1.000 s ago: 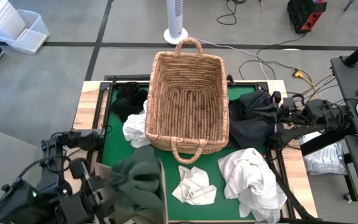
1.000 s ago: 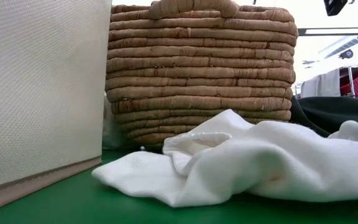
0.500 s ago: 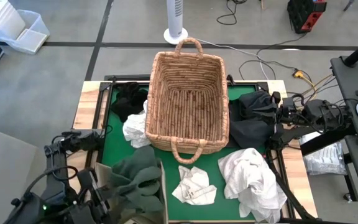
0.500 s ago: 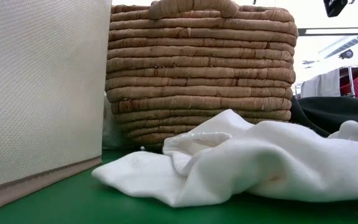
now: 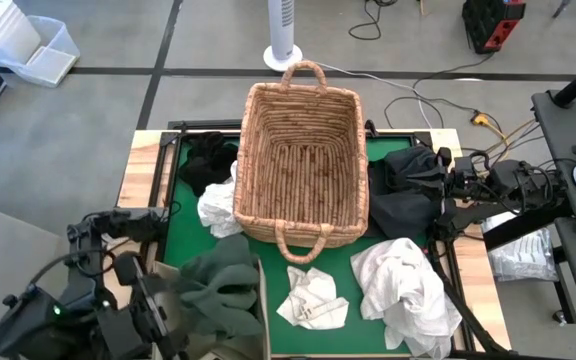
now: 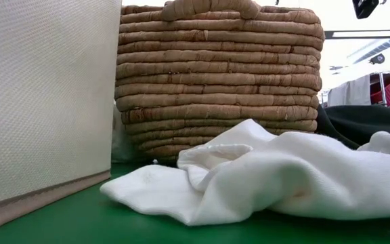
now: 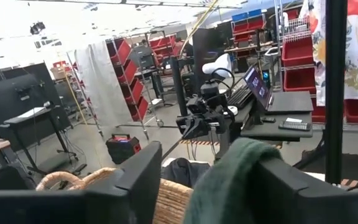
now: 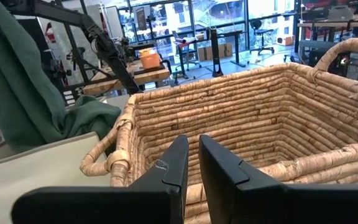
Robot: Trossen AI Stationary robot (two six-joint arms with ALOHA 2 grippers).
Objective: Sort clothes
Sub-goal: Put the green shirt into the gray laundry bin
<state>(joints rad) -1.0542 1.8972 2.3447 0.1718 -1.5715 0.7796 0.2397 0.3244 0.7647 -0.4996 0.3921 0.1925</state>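
Observation:
A dark green garment (image 5: 223,285) is bunched over the beige fabric bin (image 6: 39,102) at the table's near left. My left gripper (image 7: 209,163) is open there, with the garment (image 7: 229,186) rising between its fingers. The right wrist view shows the green cloth (image 8: 11,74) standing tall above the bin (image 8: 42,168). White garments (image 5: 313,300) (image 5: 408,290) lie near the table's front, and another one (image 5: 218,210) lies left of the wicker basket (image 5: 303,165). Black garments (image 5: 203,160) (image 5: 403,195) lie on either side of the basket. My right gripper (image 8: 192,168) is shut, raised at the basket's right. My left gripper has a bunched fold of the dark green garment (image 7: 241,168) between its open fingers. The cloth lies against one finger (image 7: 291,186). A gap beside the other finger (image 7: 135,186) shows the basket behind. The rest of the garment hangs down onto the bin.
The wicker basket (image 6: 219,74) fills the middle of the green mat (image 5: 363,320). The bin's wall blocks the low view's left side. Cables and the right arm's mount (image 5: 528,200) crowd the table's right edge. A fan stand (image 5: 282,50) stands beyond the far edge.
My left arm dipped toward the table's near edge and came back to about where it was. The dark green garment stayed bunched over the bin. The right arm kept still.

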